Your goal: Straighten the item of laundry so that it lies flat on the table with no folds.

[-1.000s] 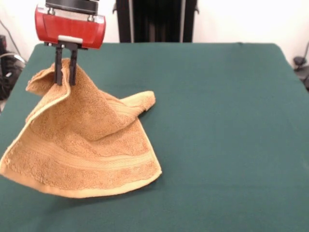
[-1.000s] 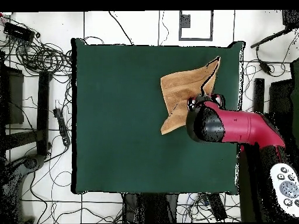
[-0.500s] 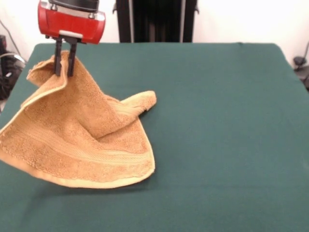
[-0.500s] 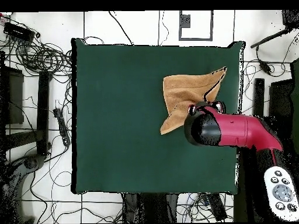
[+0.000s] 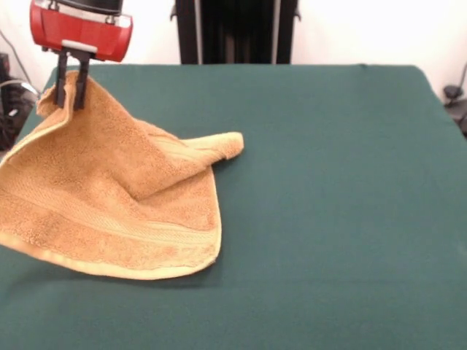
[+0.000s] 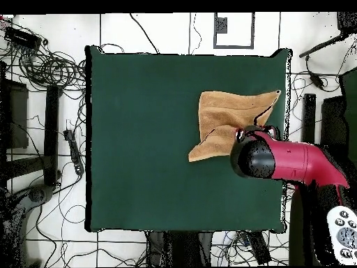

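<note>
We see the towel [image 5: 109,197] hanging from the pincer [image 5: 71,91] at its top corner and spreading down and outward from there, so that the cloth sits below the pincer and to the picture's right of it in the front view. The lifted corner stands well clear of the surface [image 5: 328,182], while the lower part of the towel drapes down to it near the picture's left edge. One corner stretches out to the right as a folded-over flap lying on the green top, and a woven band runs along the bottom hem. In the overhead view the towel [image 6: 226,122] lies near the right-hand edge of the surface [image 6: 139,139], its far corner reaching almost to that edge.

The pincer's two dark fingers [image 5: 61,80] are drawn close together with the towel's corner pinched between them; a fold of cloth pokes up beside the left finger. We take the grip to be firm since the cloth hangs taut from it, though the contact itself is partly masked by the terry pile.

The arm comes in from the top left of the front view, with its red wrist housing [image 5: 80,33] directly above the fingers, which point down at a tilt. From overhead, the red and black arm [image 6: 286,159] reaches in across the surface's right edge, its black rounded end covering the pincer and the gripped corner.
</note>
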